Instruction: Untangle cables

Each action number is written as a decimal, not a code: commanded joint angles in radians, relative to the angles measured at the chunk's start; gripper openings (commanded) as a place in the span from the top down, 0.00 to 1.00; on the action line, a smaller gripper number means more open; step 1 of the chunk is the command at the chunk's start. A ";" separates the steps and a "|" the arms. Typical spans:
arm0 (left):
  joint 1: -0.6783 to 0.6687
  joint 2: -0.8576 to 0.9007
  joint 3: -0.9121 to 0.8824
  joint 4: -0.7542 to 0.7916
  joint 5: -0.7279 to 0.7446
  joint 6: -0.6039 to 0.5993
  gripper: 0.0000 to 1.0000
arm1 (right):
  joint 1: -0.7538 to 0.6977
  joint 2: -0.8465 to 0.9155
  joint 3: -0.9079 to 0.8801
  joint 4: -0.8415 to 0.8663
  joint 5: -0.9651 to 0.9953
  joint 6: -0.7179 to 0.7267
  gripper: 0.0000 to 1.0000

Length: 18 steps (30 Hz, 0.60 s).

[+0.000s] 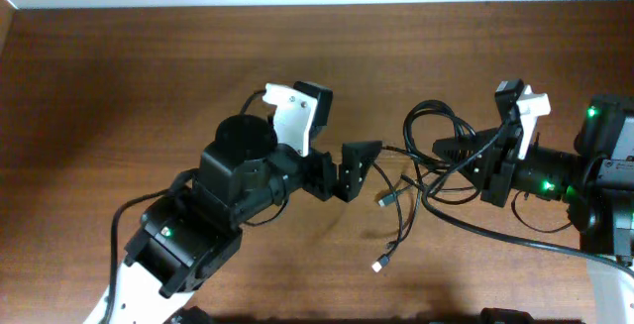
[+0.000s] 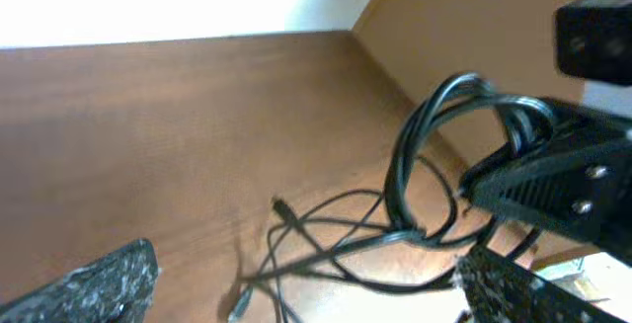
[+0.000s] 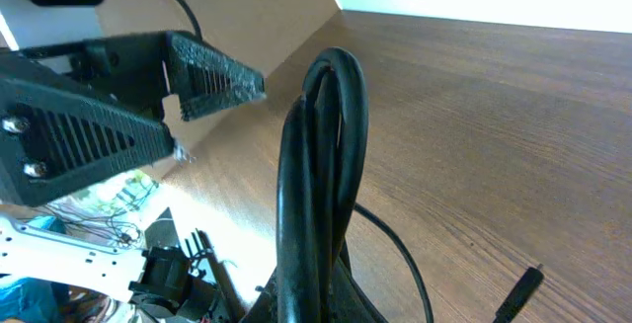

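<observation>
A: Where the overhead view takes in the whole bench, the wooden table (image 1: 119, 86) is the largest item, so it goes down first. Arms?

B: The left arm (image 1: 198, 225) enters from the lower left and the right arm (image 1: 584, 165) from the right edge. Both point toward the middle of the table.

A: Left gripper (image 1: 342, 170)?

B: Its jaws are spread wide with nothing between them. In its own wrist view the textured fingers (image 2: 99, 283) sit at the bottom corners, with bare wood and loose cord beyond. It is just left of the tangle. I cannot tell whether a strand touches its fingertip.

A: Right gripper (image 1: 446, 151)?

B: Clamped on the cables (image 1: 431, 131). The left wrist view shows it pinching a bunch of several strands, with the loop standing up above its fingers. Its own wrist view shows the same bunch arching up close to the lens.

A: And the rest of the cord?

B: Centre-right, hanging above the table, between the two grippers. The loops are by the right gripper, and thin strands trail down and left above the wood.

A: Ends?

B: The first plug (image 1: 384, 200) is near the left gripper. The second plug (image 1: 379, 265) is lower, toward the near edge. Both hang above the table.
</observation>
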<state>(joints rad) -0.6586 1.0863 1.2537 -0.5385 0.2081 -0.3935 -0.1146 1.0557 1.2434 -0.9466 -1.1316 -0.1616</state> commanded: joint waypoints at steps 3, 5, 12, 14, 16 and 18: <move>0.002 0.113 0.008 0.097 0.198 0.123 0.01 | -0.004 -0.005 0.008 -0.001 -0.047 -0.014 0.96; 0.002 0.185 0.008 0.187 0.306 0.123 0.01 | -0.004 -0.005 0.008 -0.011 -0.047 -0.015 0.96; -0.035 0.312 0.008 0.327 0.335 0.092 0.46 | -0.003 -0.005 0.008 -0.031 -0.047 -0.016 0.96; -0.035 0.312 0.008 0.328 0.335 0.092 0.83 | -0.004 -0.005 0.008 -0.032 -0.046 -0.016 0.96; -0.035 0.312 0.008 0.328 0.335 0.092 1.00 | -0.004 -0.005 0.008 -0.034 -0.037 -0.015 0.95; -0.032 0.312 0.008 0.324 0.334 0.092 1.00 | -0.004 -0.005 0.008 -0.046 0.020 -0.014 0.43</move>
<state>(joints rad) -0.6991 1.3987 1.2530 -0.2169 0.5426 -0.3122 -0.1192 1.0588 1.2434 -0.9840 -1.1393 -0.1665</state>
